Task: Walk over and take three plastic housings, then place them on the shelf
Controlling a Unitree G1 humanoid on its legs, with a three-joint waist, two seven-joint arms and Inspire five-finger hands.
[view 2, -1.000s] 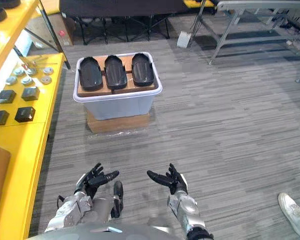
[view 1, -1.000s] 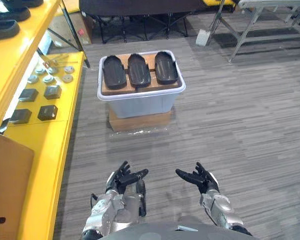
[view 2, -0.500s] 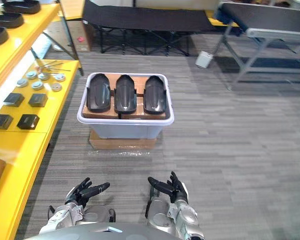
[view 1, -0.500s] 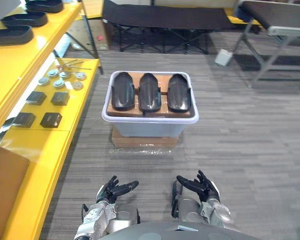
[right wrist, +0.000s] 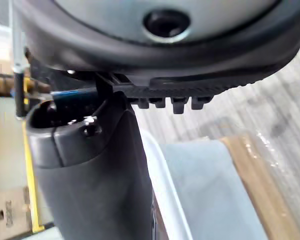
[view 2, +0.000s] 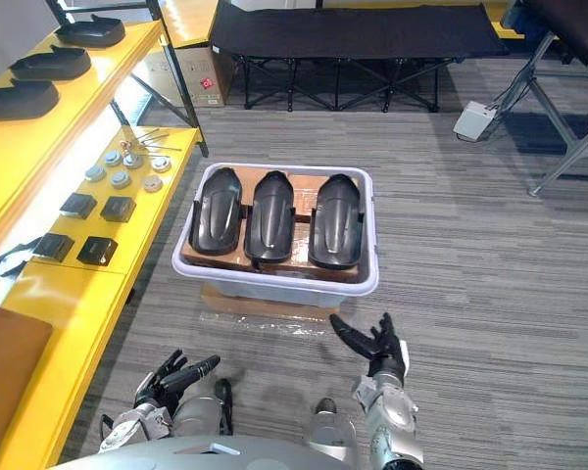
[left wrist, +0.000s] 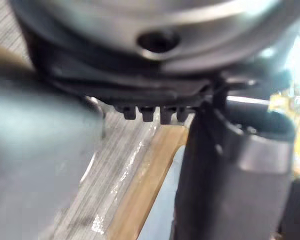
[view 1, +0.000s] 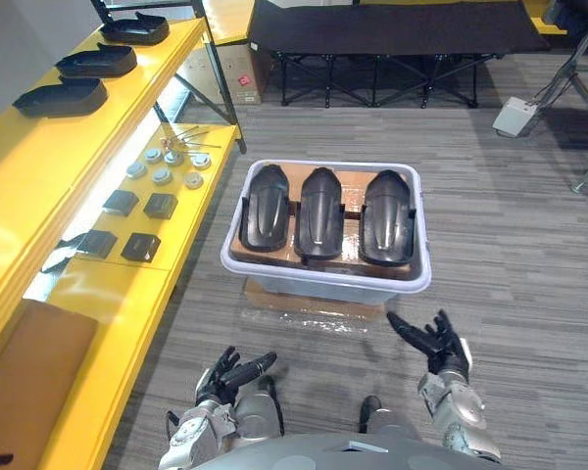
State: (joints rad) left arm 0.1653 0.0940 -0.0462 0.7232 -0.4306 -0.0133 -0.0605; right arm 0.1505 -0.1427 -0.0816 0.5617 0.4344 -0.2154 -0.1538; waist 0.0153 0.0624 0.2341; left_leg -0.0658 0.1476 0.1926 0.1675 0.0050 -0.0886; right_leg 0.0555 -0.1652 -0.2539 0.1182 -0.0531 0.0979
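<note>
Left hand (view 1: 237, 373) and right hand (view 1: 437, 343): both released, fingers spread, holding and touching nothing, near side of the bin (view 1: 323, 282). Three plastic housings (view 1: 321, 212) lie side by side inside it, long axes running near-to-far. Yellow shelf (view 1: 39, 157) stands left.

I stand in what looks like a workshop or a parts store rather than a home. Along my left runs a long yellow shelf (view 1: 39, 166) in tiers. Black plastic housings (view 1: 59, 97) lie in a row on its upper level, and the lower one carries small round metal parts (view 1: 162, 173) and black square blocks (view 1: 142, 205). Three more of them sit in a pale plastic bin (view 1: 323, 286) on the grey striped floor (view 1: 510, 245). Beyond it stand a black folding-frame bench (view 1: 392, 24) and a cardboard box (view 1: 237, 70).
</note>
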